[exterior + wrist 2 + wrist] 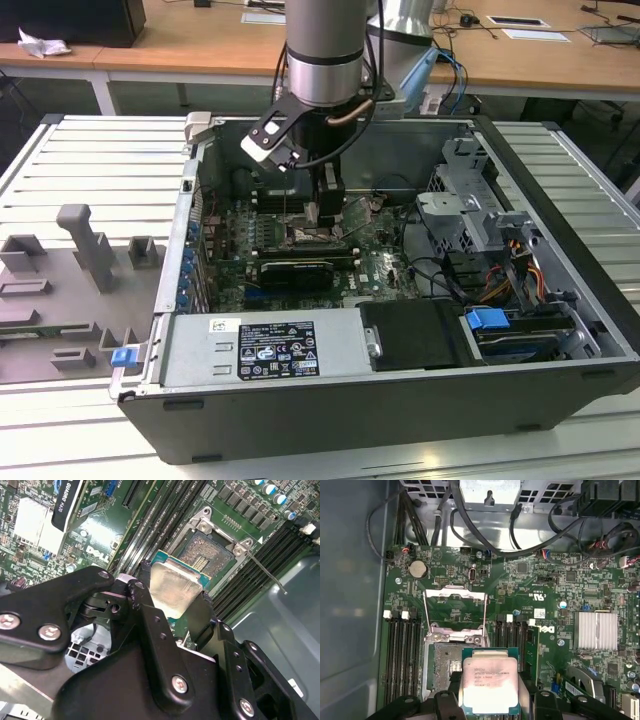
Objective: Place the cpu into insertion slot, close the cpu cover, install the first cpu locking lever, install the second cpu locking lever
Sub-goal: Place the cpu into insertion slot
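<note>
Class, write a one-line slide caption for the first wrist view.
The gripper holds the cpu close to the uncovered insertion slot, cpu cover open.

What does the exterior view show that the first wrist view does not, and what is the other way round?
Exterior view: the arm pointing down into the open computer case, and the labelled power supply. First wrist view: the cpu between the fingers, close to the insertion slot, with the cpu cover swung open. Both: the green motherboard.
</note>
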Available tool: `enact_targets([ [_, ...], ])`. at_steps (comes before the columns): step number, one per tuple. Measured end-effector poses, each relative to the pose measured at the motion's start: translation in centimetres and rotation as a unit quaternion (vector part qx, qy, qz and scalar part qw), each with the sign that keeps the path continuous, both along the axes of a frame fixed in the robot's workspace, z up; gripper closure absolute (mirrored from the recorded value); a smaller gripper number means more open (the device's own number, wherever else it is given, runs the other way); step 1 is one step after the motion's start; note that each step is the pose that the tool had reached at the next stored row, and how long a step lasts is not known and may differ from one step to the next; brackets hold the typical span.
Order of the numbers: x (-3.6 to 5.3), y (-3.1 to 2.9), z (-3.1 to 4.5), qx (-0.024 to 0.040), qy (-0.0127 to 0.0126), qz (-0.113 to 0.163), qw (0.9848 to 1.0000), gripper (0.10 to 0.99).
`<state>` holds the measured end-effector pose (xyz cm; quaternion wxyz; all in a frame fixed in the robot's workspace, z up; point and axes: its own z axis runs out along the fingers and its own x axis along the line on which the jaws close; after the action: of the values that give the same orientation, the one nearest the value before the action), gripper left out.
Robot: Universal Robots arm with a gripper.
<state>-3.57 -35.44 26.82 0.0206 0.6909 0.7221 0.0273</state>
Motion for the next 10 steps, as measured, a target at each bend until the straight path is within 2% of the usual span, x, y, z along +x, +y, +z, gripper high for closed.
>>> enact_targets([
  [10, -0.05, 0.00, -0.74, 0.0000, 0.0000, 0.000, 1.0000, 0.557],
])
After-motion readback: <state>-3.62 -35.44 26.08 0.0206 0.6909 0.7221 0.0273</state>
